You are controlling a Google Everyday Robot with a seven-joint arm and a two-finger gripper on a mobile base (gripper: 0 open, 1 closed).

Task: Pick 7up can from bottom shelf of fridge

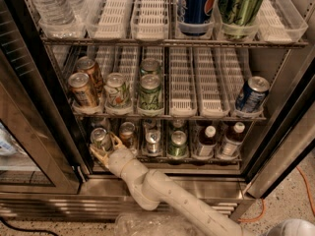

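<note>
The fridge point(44, 97) stands with its door open. On the bottom shelf point(167, 157) the 7up can point(100, 137) is the leftmost one, with a silver lid and a pale silvery-green side. Right of it are a copper-brown can point(127, 132), a silver can point(152, 139), a darker green can point(178, 141) and two dark white-capped bottles point(208, 137). My gripper point(106, 148) reaches in from below right at the front of the 7up can. It is closed on the can, with one tan finger point(96, 154) low at the can's left and the other between it and the brown can.
The middle shelf point(167, 116) holds larger cans at left and a blue can point(251, 94) at right. The top shelf holds water bottles point(49, 4), a Pepsi can point(197, 4) and a green can point(238, 4). The glass door point(24, 146) stands at left and the steel base point(98, 193) runs below.
</note>
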